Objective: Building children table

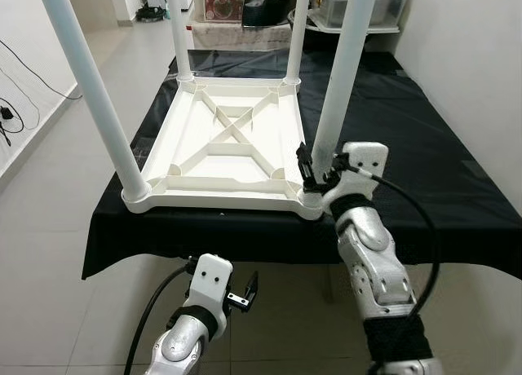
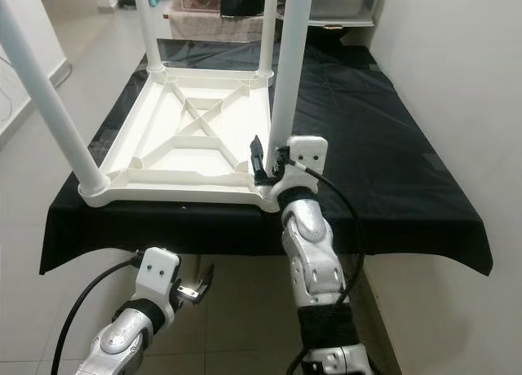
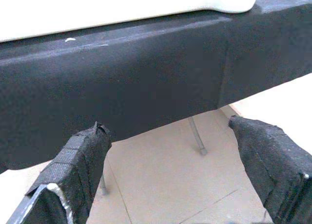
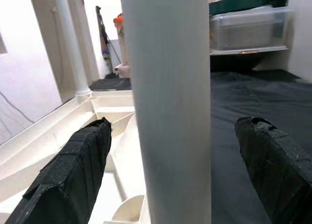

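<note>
Upturned white plastic children's table [image 1: 220, 147] on black-draped work table [image 1: 457, 187], four legs up. Right gripper [image 1: 314, 169] spread wide around near-right white tubular leg [image 1: 347, 73], not clamped. Left gripper [image 1: 245, 293] parted, idle below near edge. Risk: off-centre closing tilts leg in socket, shoves table sideways.

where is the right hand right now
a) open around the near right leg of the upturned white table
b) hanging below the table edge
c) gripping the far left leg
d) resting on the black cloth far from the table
a: the right hand has a black finger on either side of the near right leg just above its socket, fingers apart, not touching it.
</note>
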Available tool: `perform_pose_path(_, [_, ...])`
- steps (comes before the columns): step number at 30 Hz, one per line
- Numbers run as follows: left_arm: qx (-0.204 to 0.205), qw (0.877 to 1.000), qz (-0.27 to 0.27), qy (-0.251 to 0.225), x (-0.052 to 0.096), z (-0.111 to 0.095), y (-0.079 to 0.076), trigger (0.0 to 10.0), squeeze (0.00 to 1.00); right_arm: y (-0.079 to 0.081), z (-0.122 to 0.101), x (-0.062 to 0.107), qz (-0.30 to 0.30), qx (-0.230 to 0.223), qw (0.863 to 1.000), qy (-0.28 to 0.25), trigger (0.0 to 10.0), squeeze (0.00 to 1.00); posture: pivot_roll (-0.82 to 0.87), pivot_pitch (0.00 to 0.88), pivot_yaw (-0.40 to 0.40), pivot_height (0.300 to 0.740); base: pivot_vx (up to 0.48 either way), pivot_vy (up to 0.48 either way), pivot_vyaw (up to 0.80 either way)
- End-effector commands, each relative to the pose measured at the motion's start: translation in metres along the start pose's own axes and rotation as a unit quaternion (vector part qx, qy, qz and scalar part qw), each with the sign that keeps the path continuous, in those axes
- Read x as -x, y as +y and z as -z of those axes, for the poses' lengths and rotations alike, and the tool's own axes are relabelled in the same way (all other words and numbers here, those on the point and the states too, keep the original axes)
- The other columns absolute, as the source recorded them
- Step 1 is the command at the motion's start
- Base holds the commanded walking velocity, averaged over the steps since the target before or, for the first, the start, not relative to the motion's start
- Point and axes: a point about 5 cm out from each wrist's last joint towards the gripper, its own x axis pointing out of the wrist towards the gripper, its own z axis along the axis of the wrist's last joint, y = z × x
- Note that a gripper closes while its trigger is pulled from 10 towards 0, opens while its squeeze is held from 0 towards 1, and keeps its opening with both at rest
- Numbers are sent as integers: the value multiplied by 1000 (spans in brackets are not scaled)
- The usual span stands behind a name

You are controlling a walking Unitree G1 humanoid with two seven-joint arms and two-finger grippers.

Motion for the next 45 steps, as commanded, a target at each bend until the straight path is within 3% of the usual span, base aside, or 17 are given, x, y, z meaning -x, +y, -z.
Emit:
perform_pose_path(1, [1, 1000, 0, 6, 3, 2, 0, 10000, 0, -3, 12, -3, 22, 9, 999, 43, 10000, 0, 84, 111, -53, 740, 0, 0, 0])
perform_pose_path(6, [1, 1000, 1, 7, 4, 2, -1, 10000, 0, -5, 24, -9, 54, 18, 994, 90, 10000, 0, 84, 110, -55, 740, 0, 0, 0])
perform_pose_path(13, [4, 1000, 3, 6, 6, 2, -2, 10000, 0, -3, 25, -14, 58, 4, 994, 97, 10000, 0, 89, 113, -60, 740, 0, 0, 0])
perform_pose_path(14, [4, 1000, 2, 6, 6, 2, -2, 10000, 0, -3, 25, -16, 60, 3, 994, 96, 0, 0, 89, 115, -61, 740, 0, 0, 0])
perform_pose_path(20, [4, 1000, 3, 8, 9, 1, -4, 10000, 0, -5, 22, -25, 79, 16, 992, 98, 0, 0, 90, 124, -62, 740, 0, 0, 0])
perform_pose_path(29, [2, 1000, 6, 7, 14, -1, -7, 10000, 0, -4, 20, -44, 74, -64, 990, 106, 0, 0, 104, 156, -65, 740, 0, 0, 0])
perform_pose_path(31, [0, 1000, 8, 7, 18, -3, -8, 10000, 0, 0, 14, -57, 52, -153, 980, 112, 0, 0, 118, 183, -61, 740, 0, 0, 0])
perform_pose_path(32, [0, 1000, 8, 7, 18, -3, -8, 10000, 0, 0, 14, -57, 52, -153, 980, 112, 0, 0, 118, 183, -61, 740, 0, 0, 0])
perform_pose_path(34, [0, 1000, 9, 8, 22, -5, -9, 10000, 0, 0, 9, -65, 44, -222, 967, 117, 0, 0, 126, 200, -59, 740, 0, 0, 0])
perform_pose_path(35, [0, 1000, 9, 8, 22, -5, -9, 10000, 0, 0, 9, -65, 44, -222, 967, 117, 0, 0, 126, 200, -59, 740, 0, 0, 0])
perform_pose_path(36, [0, 1000, 10, 9, 25, -6, -10, 10000, 0, 0, 10, -69, 42, -268, 954, 128, 0, 0, 133, 215, -53, 740, 0, 0, 0])
perform_pose_path(39, [0, 1000, 13, 12, 29, -7, -11, 10000, 0, 2, 12, -73, 34, -343, 927, 147, 0, 0, 145, 234, -49, 740, 0, 0, 0])
perform_pose_path(45, [1, 1000, 16, 19, 35, -9, -11, 10000, 0, 8, 18, -74, 11, -394, 903, 170, 0, 0, 153, 256, -38, 740, 0, 0, 0])
